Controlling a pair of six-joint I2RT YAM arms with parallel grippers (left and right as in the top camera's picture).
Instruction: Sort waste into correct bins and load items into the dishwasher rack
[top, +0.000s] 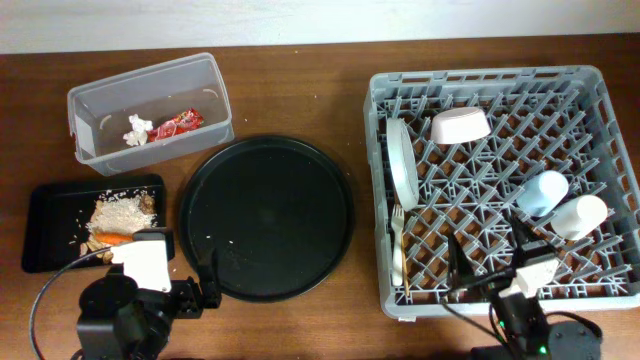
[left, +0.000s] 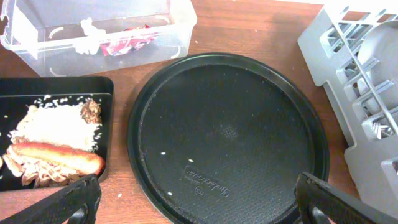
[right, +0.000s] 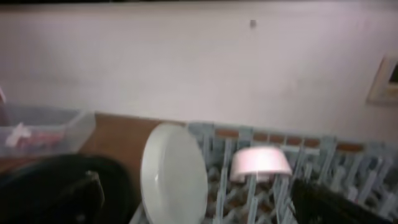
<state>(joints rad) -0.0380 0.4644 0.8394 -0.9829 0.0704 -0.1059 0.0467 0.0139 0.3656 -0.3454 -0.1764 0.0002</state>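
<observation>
Where the dishwasher rack (top: 500, 80) stands: under and ahead of my right gripper (right: 205, 205), so loading takes only a short reach.
Round black tray (top: 266, 218): just ahead of my left gripper (left: 199, 208), bare but for stray grains.
Clear tub (top: 140, 73): far ahead-left of the left gripper, taking dry rubbish, I judge.
Black rectangular tray (top: 50, 225): just left of the left gripper, for food waste.
Grippers: both have fingers spread wide, with nothing between them.
Plate (top: 402, 165): on edge between pegs, ahead-left of the right gripper.
Bowl (top: 460, 125): beyond the plate, propped on pegs.
Blue cup (top: 542, 192), white cup (top: 580, 215): side by side, ahead-right.
Fork (top: 398, 245): in the rack, near-left.
Wrapper (top: 180, 123), tissue (top: 138, 130): in the tub.
Rice (top: 120, 210), carrot (top: 115, 239): in the black rectangular tray.
</observation>
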